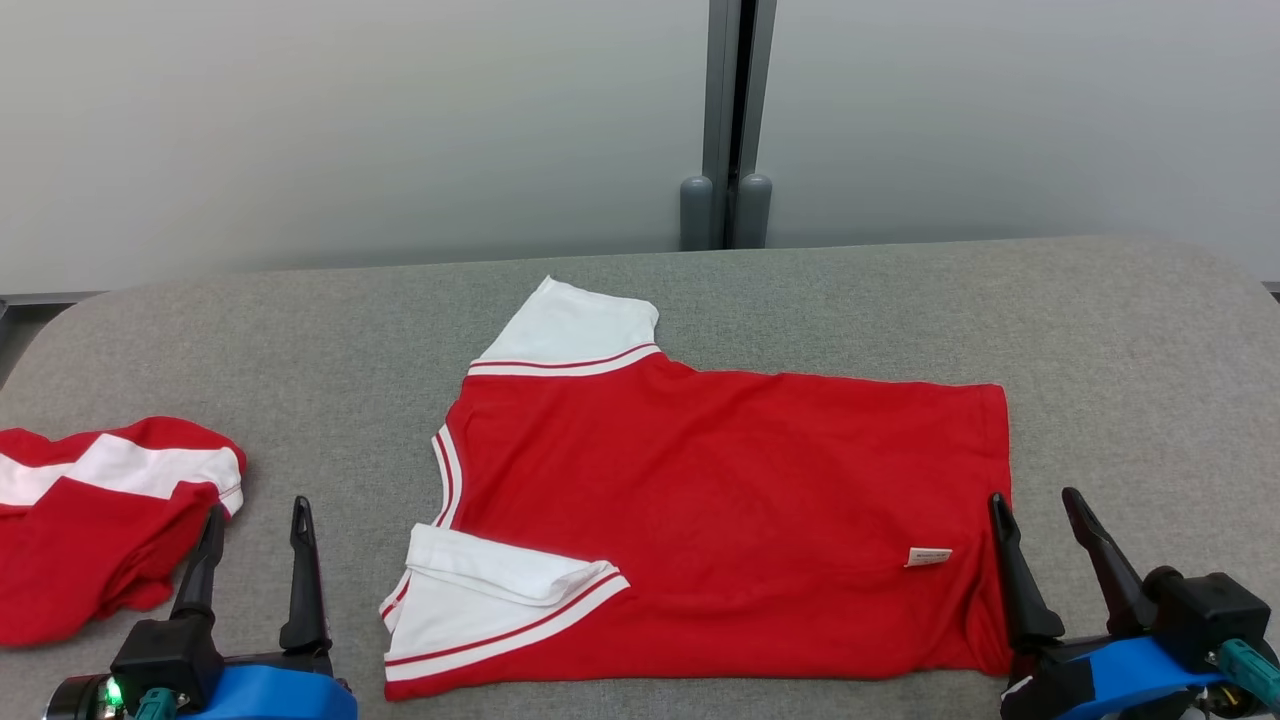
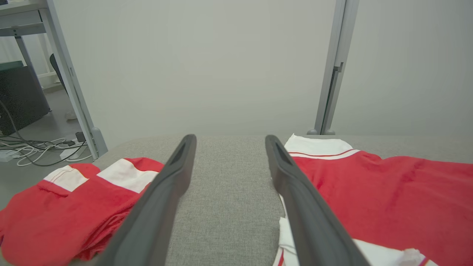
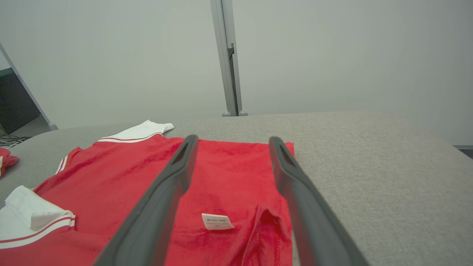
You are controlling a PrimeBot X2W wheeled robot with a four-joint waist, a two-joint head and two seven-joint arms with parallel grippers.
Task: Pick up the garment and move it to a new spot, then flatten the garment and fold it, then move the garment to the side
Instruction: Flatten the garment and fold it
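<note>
A red garment [image 1: 720,510] with white sleeves lies spread on the grey table [image 1: 1120,340], collar to the left, hem to the right, a small white label [image 1: 928,557] near the hem. Its near sleeve is folded over on itself. My left gripper [image 1: 255,520] is open at the lower left, between this garment and another one, above bare cloth [image 2: 225,199]. My right gripper [image 1: 1035,510] is open at the hem's near corner, with the hem [image 3: 255,184] and the label [image 3: 217,221] between its fingers in the right wrist view. Neither holds anything.
A second red and white garment [image 1: 90,520] lies bunched at the table's left edge, close to my left gripper [image 2: 227,142]. Behind the table stands a pale wall with a grey post [image 1: 728,120]. Cables lie on the floor [image 2: 40,147] to the left.
</note>
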